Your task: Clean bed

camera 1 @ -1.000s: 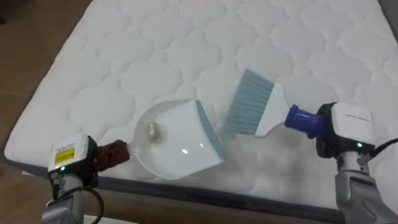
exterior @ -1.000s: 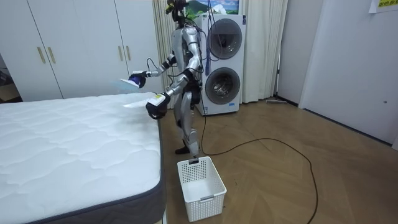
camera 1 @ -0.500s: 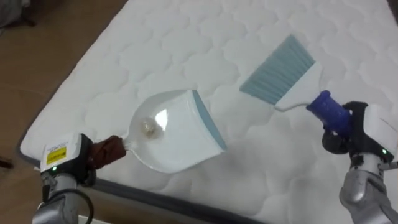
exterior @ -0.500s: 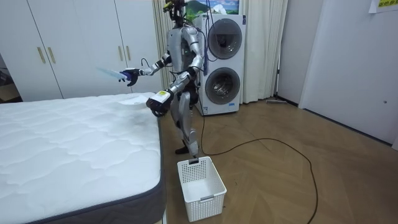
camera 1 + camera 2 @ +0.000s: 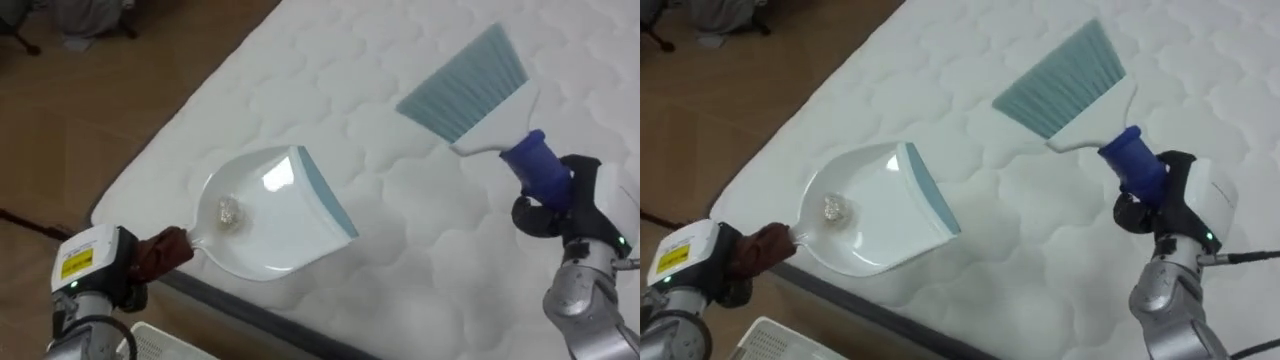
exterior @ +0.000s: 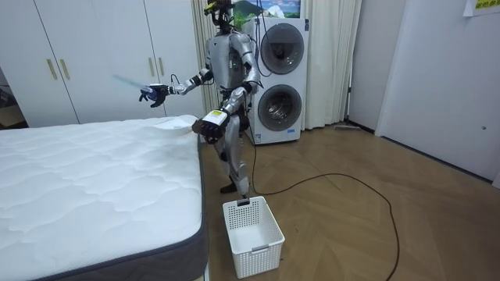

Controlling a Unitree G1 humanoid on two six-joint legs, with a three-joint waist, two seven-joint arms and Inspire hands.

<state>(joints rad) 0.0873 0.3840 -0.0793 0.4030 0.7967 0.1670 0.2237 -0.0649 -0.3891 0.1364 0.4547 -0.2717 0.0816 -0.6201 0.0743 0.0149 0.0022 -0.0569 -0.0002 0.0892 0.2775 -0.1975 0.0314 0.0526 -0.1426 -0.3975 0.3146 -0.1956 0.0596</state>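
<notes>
Over the bed (image 5: 420, 270) edge, my left hand (image 5: 160, 252) curls its fingers round the dustpan (image 5: 265, 215) handle, 1 scrap (image 5: 229, 211) inside. My right hand (image 5: 562, 205) grips the brush (image 5: 465, 80), high at 1 o'clock. Sweeping looks finished: next, carry it level to the basket (image 6: 266, 243).

The white dustpan (image 5: 265, 215), with a blue-grey lip, hangs over the edge of the white quilted bed (image 5: 330, 80), its handle in the left hand (image 5: 150, 255). A small crumpled scrap (image 5: 228, 211) lies inside it. The blue-handled brush (image 5: 465, 80) is held over the mattress by the right hand (image 5: 560, 205), bristles pointing away.
</notes>
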